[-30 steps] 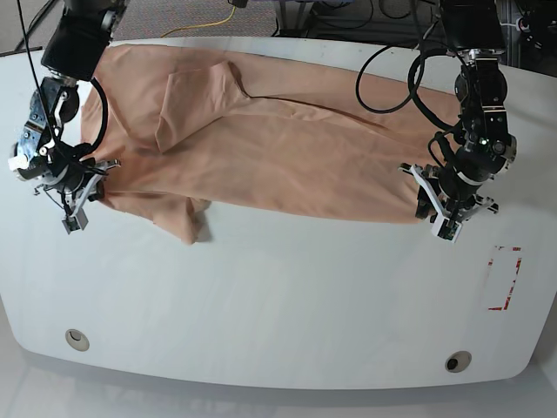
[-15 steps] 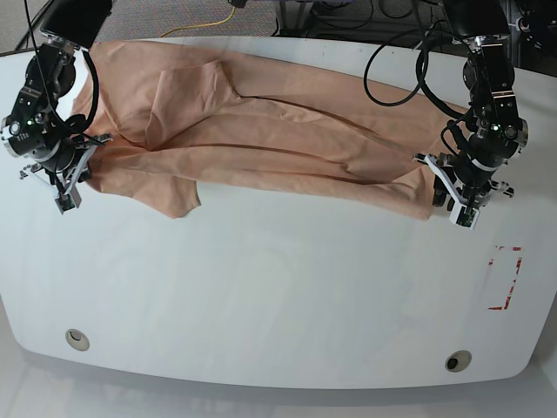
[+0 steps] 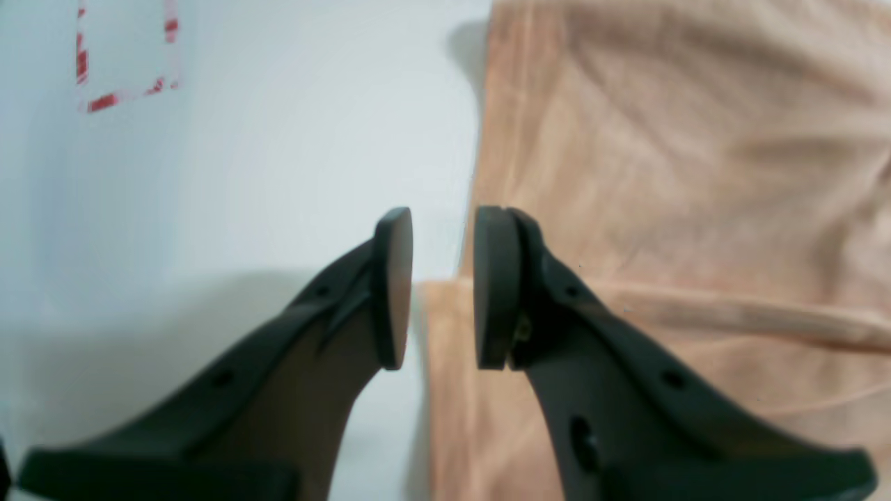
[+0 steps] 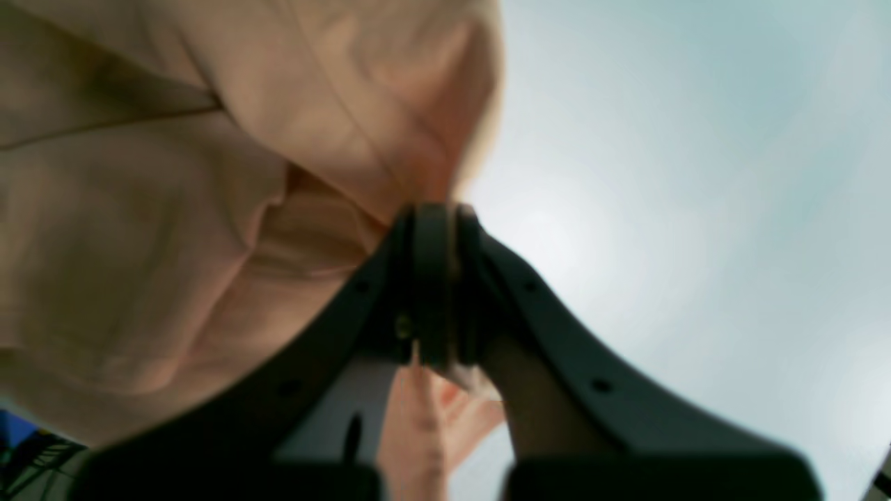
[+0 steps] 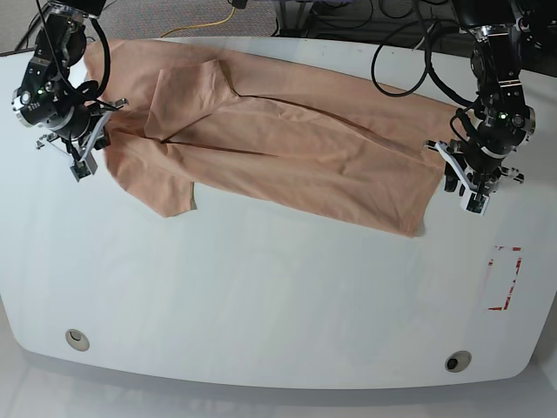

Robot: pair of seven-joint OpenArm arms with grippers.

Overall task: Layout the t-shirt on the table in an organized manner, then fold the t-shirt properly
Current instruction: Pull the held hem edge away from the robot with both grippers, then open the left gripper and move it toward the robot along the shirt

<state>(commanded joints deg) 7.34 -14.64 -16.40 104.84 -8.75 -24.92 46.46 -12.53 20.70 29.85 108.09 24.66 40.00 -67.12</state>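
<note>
base view: t-shirt [image 5: 278, 148] spread across far half of table [image 5: 261, 296], w/ wrinkles. right gripper [image 5: 84, 148] at shirt's edge on view's left, arm reaching down from far corner. left gripper [image 5: 470, 187] just beside hem on view's right, near red tape mark [image 5: 505, 277].
left wrist: left gripper [image 3: 440, 289] jaws apart, nothing between; hem edge below, tape mark [image 3: 125, 62] further off.
right wrist: right gripper [image 4: 435, 278] jaws together, clamped on t-shirt [image 4: 209, 174] fabric, bunched above pads.
</note>
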